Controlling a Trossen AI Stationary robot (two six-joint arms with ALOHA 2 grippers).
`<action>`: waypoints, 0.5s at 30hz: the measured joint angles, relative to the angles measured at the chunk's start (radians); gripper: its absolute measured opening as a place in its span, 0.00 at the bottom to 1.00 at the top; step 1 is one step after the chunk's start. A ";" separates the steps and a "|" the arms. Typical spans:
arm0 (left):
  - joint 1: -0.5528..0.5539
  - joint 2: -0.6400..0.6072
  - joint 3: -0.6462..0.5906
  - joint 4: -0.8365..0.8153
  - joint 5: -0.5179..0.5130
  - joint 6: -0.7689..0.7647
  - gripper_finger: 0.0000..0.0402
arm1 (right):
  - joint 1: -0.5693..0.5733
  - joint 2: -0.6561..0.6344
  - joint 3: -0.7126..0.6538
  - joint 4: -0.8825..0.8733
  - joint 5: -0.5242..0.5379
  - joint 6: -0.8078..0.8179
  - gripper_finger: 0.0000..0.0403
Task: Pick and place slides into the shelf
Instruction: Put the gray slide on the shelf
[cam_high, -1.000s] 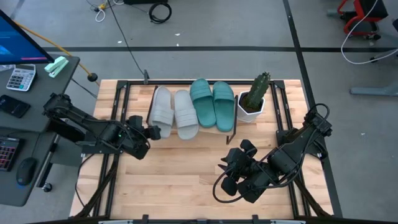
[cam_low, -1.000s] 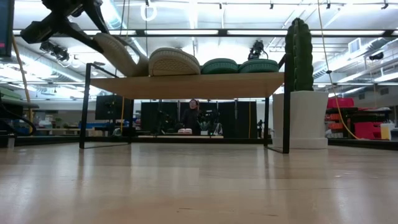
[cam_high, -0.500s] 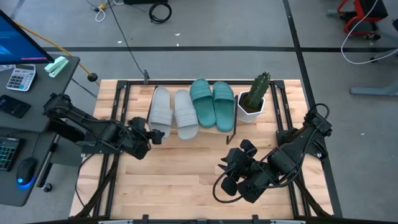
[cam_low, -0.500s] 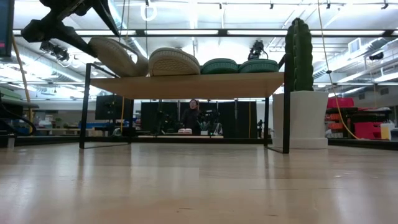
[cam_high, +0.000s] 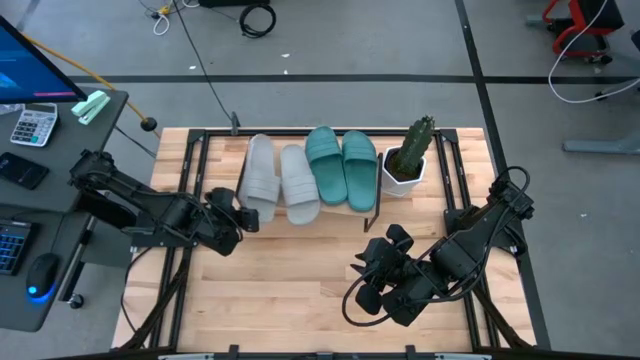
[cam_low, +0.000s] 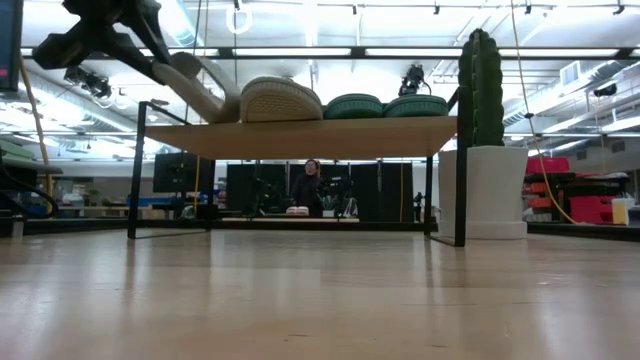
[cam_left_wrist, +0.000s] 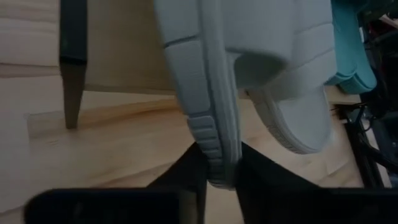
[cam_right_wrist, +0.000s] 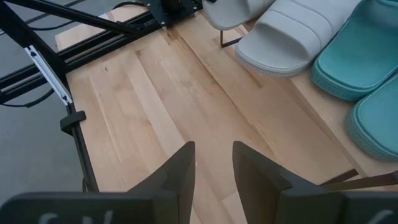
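Fluorescent-lit workshop space is seen behind a wooden table (cam_high: 300, 290) on which a low shelf (cam_low: 300, 135) stands beside a potted cactus (cam_high: 408, 157). Four slides are seen on the shelf top: two teal slides (cam_high: 340, 166) lying flat at the cactus end, a grey slide (cam_high: 298, 183) flat beside them, and an outer grey slide (cam_high: 258, 175) at the open end. That last one is clamped by its toe rim in the left tool (cam_left_wrist: 221, 177), whose fingers are closed on the sole edge in the left wrist view. From table height, the held slide is seen tilted, toe raised off the plank and heel toward the back. The right tool (cam_right_wrist: 211, 165) is parked over bare table near the shelf's front, fingers slightly apart and holding nothing.

Placement is judged nearly complete, with only the release left. A slip off the shelf's end could follow if the toe is let go while tilted and overhanging the edge. The neighbouring grey slide could also be nudged out of line if the heel is pushed further in.
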 joint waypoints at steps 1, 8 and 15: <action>0.000 0.000 0.000 -0.006 0.000 0.000 0.15 | 0.000 0.000 0.000 0.000 0.000 0.000 0.28; -0.001 -0.001 0.000 -0.006 -0.005 -0.001 0.09 | 0.000 0.000 0.000 0.000 0.000 0.000 0.28; -0.002 -0.008 0.000 0.001 -0.031 0.003 0.09 | 0.000 0.000 0.000 0.000 0.000 0.000 0.28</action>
